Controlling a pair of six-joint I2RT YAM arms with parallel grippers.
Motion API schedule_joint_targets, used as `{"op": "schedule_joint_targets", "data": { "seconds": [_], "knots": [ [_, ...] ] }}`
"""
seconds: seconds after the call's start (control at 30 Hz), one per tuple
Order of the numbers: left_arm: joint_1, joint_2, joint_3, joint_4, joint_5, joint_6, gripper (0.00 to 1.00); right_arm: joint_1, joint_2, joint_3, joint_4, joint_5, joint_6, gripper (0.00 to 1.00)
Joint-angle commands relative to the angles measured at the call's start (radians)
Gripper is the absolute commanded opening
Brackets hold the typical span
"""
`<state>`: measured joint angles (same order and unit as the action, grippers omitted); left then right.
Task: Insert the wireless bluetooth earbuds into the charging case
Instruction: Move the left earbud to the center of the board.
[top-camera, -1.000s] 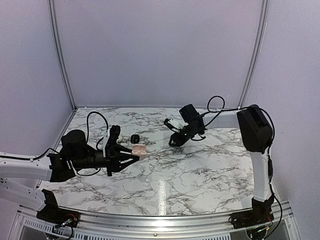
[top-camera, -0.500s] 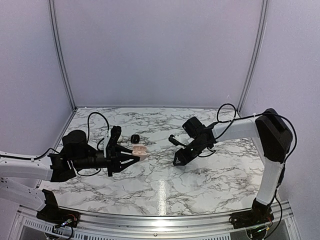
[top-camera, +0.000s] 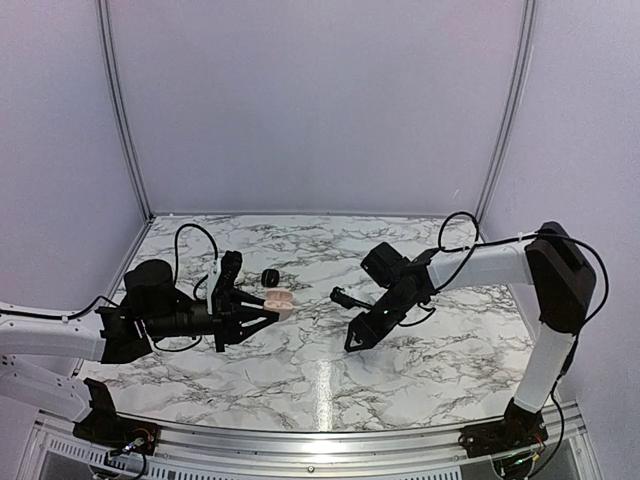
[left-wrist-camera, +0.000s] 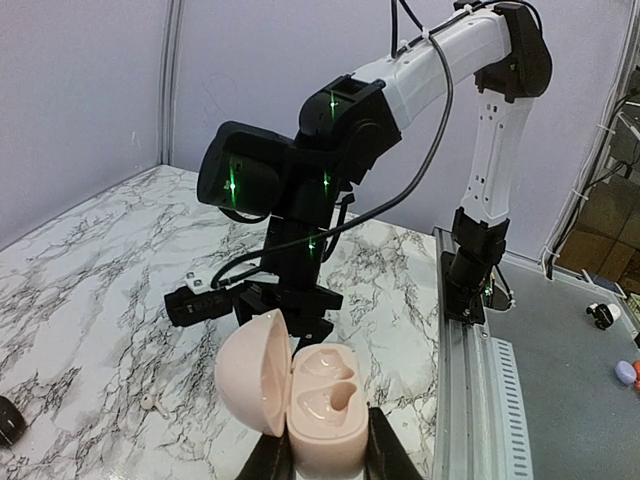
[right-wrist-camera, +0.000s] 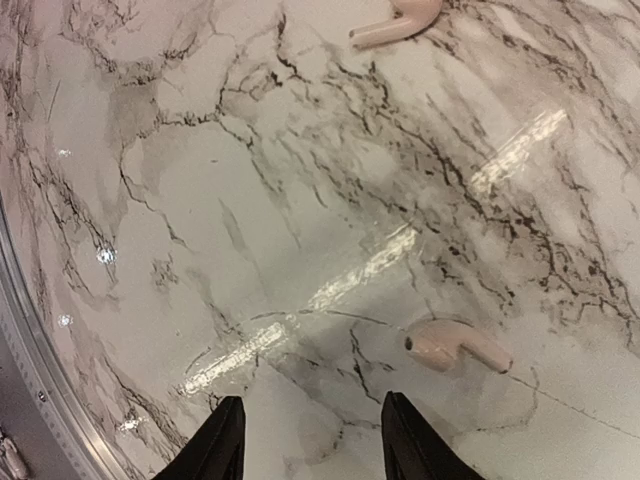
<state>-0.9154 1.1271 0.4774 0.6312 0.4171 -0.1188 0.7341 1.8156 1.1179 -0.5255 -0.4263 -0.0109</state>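
My left gripper is shut on the base of a pink charging case, held above the table at the left. Its lid is swung open and both sockets are empty. In the right wrist view a pale pink earbud lies on the marble just ahead and right of my right gripper. A second pink earbud lies at that view's top edge. The right gripper hangs low over the table's middle, open, with nothing between its fingers. A small pale bud-like piece lies left of the case.
A small black round object sits on the marble just behind the held case; it also shows at the left wrist view's left edge. A metal rail runs along the table's near edge. Purple walls close the back and sides.
The right arm has swung from the back middle forward and down towards the table's centre, and its jaws have spread wider. The left gripper and the case have not moved.
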Motion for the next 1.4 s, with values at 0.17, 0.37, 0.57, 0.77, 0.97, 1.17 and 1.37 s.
{"op": "schedule_joint_targets", "data": {
  "seconds": [0.17, 0.37, 0.57, 0.77, 0.97, 1.17, 1.37],
  "knots": [
    [0.010, -0.026, -0.015, 0.030, 0.000, -0.004, 0.00, 0.028, -0.037, 0.149, -0.142, 0.202, -0.126, 0.48],
    [0.010, -0.029, -0.014, 0.030, 0.003, -0.004, 0.00, 0.019, 0.036, 0.203, -0.130, 0.228, -0.164, 0.61],
    [0.010, -0.048, -0.019, 0.030, 0.003, -0.008, 0.00, 0.020, 0.104, 0.214, -0.129, 0.180, -0.176, 0.69],
    [0.009, -0.053, -0.019, 0.030, 0.004, -0.008, 0.00, 0.020, 0.139, 0.206, -0.149, 0.149, -0.188, 0.71],
    [0.010, -0.047, -0.016, 0.030, 0.001, -0.006, 0.00, 0.051, 0.122, 0.190, -0.179, 0.093, -0.151, 0.60],
    [0.010, -0.037, -0.008, 0.030, 0.009, -0.007, 0.00, 0.079, 0.086, 0.170, -0.212, 0.086, -0.103, 0.57],
    [0.011, -0.031, -0.002, 0.030, 0.013, -0.004, 0.00, 0.083, 0.080, 0.177, -0.219, 0.155, -0.075, 0.54]
  ]
}}
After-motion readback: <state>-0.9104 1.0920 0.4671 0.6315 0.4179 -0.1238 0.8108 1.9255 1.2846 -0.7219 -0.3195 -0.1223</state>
